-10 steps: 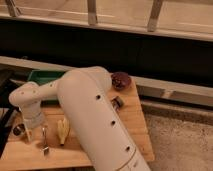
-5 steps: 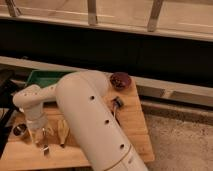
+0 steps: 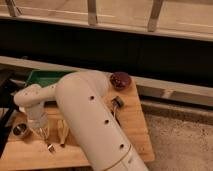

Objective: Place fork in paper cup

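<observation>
Seen from above, a thick white robot arm (image 3: 95,120) rises from the bottom edge, bends left at an elbow, and points down over the left part of a wooden tabletop (image 3: 132,125). Its end effector (image 3: 42,134) hangs low over the wood, between a small shiny tin (image 3: 21,131) on its left and a banana (image 3: 62,132) on its right. The end effector is nearly shut and still closing. A slim silver glint just beneath it appears to be the fork (image 3: 50,146), near the front edge; whether it is grasped or lying on the wood cannot be told. At the back left sits a green tray (image 3: 47,77). A dark red bowl (image 3: 120,80) stands at the back right, with a small black object (image 3: 118,102) in front of it.
</observation>
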Robot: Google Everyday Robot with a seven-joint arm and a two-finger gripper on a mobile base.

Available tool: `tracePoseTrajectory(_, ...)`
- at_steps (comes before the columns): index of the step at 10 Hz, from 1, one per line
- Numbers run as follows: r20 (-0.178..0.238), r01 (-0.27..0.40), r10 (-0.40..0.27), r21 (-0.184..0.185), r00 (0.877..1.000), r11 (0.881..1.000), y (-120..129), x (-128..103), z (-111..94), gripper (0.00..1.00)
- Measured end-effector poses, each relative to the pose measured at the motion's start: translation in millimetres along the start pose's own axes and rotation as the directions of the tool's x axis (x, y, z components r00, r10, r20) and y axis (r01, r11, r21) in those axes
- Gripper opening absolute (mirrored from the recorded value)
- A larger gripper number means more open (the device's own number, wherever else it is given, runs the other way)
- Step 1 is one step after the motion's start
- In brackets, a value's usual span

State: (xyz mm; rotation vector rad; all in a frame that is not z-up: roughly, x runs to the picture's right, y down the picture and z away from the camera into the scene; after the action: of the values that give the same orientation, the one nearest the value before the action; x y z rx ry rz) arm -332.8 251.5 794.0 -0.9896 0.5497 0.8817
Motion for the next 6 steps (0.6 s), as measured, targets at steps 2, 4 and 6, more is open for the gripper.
tracePoseTrajectory(2, -0.007, -0.003, 0.003, 0.004, 1.000, 1.000, -1.0, -0.6, 2.3, 0.00)
tracePoseTrajectory(4, -0.006, -0.004, 0.004, 0.008, 1.000, 1.000, -2.5, -0.8, -0.4, 0.00)
tracePoseTrajectory(6, -0.005, -0.003, 0.003, 0.008, 1.000, 1.000, -2.4, -0.9, 0.4, 0.00)
